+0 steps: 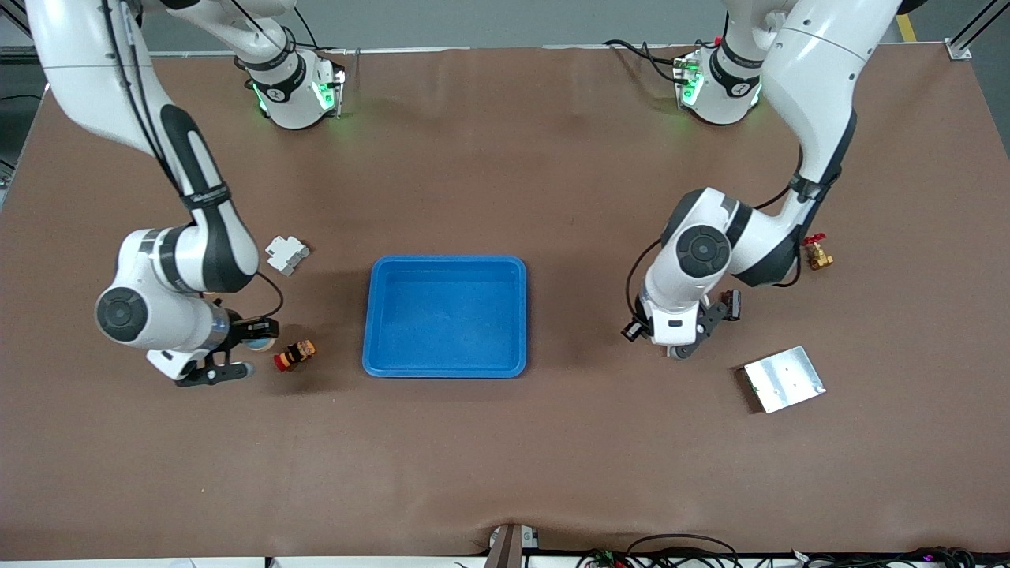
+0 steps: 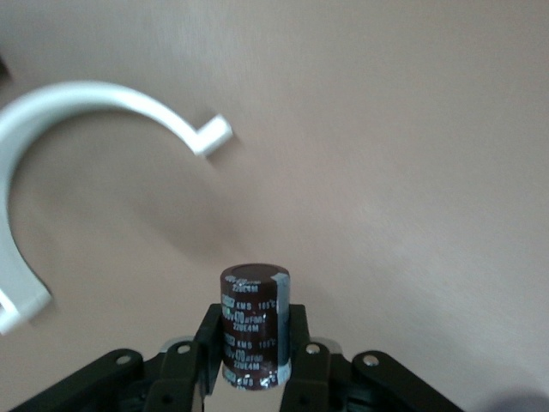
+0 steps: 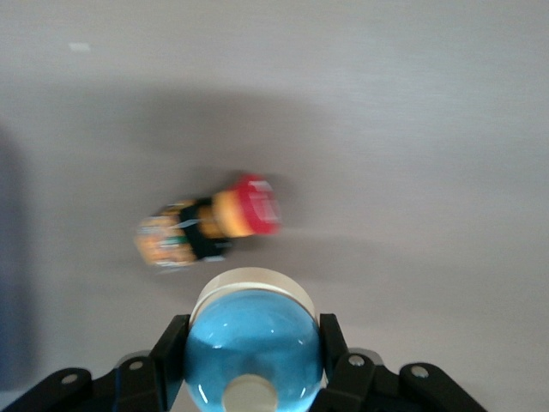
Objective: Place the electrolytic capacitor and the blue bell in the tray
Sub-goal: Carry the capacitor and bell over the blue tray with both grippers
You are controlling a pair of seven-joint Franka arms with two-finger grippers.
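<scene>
The bright blue tray (image 1: 446, 315) lies in the middle of the table and holds nothing. My left gripper (image 1: 722, 309) is shut on the dark brown electrolytic capacitor (image 1: 734, 303), over bare table toward the left arm's end of the tray. In the left wrist view the capacitor (image 2: 253, 326) stands upright between the fingers of the gripper (image 2: 253, 333). My right gripper (image 1: 245, 345) is shut on the blue bell (image 1: 263, 341), over the table toward the right arm's end of the tray. In the right wrist view the bell (image 3: 253, 348) fills the gap of the gripper (image 3: 253, 336).
A red-capped yellow and black push button (image 1: 294, 354) lies beside the right gripper, also seen in the right wrist view (image 3: 210, 223). A grey-white part (image 1: 286, 254), a brass valve (image 1: 817, 254) and a silver metal plate (image 1: 783, 379) lie on the table. A white curved piece (image 2: 51, 112) shows in the left wrist view.
</scene>
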